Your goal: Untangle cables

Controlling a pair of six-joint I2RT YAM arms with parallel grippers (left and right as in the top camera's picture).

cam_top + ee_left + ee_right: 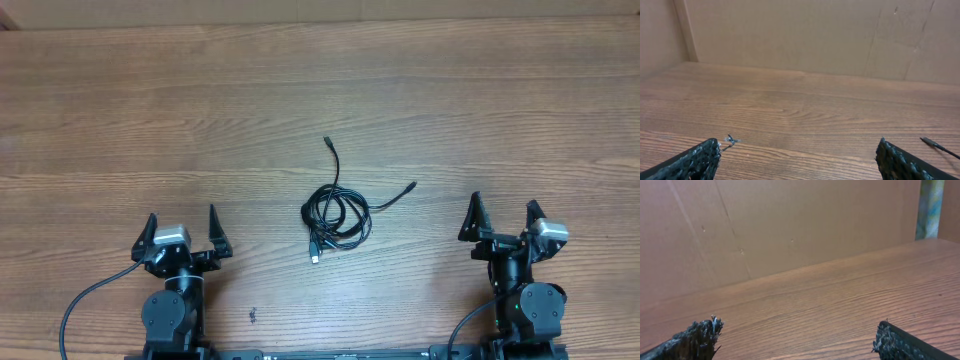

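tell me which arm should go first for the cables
Right, probably. One loose end of the cables trails toward the right gripper, nearer than any strand is to the left gripper. Both are open and empty.

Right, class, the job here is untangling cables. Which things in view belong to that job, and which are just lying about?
Belong to the job:
- cables, looped in a loose bundle
- left gripper, open
- right gripper, open

Just there:
- small dark speck on the table
- cardboard wall
- thick arm wire
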